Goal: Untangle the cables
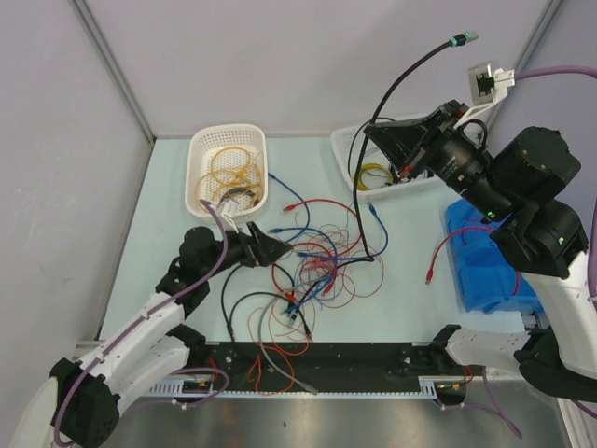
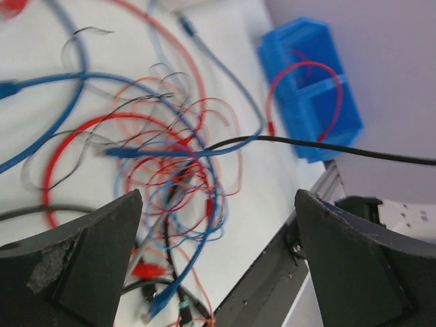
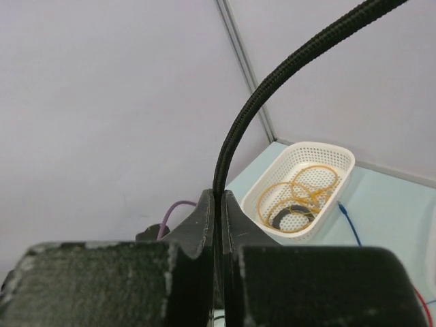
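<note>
The black cable [image 1: 358, 201] is pinched tight between the right arm's fingers [image 3: 204, 225], which are raised above the far right of the worktop [image 1: 410, 289]. Above the grip, the cable's free end is seen arching up and away to the right, and its plug [image 1: 464, 38] points right. Below the grip, it drops almost straight toward the near edge. Its long axis is thus set far to near, and its lower run ends in the tangle of cables [image 1: 312, 271] at the middle of the worktop.

The left arm's fingers [image 2: 95, 252] are spread wide and hold nothing. They are low and just beside the tangle, which lies straight ahead of them, toward the right arm. In the left wrist view the black cable is seen crossing above the red and blue loops from the right. The left arm is judged the nearer to the knot. The coming move is judged to depend on the black cable being drawn up along its own line while the loops around its lower run are held down.
</note>
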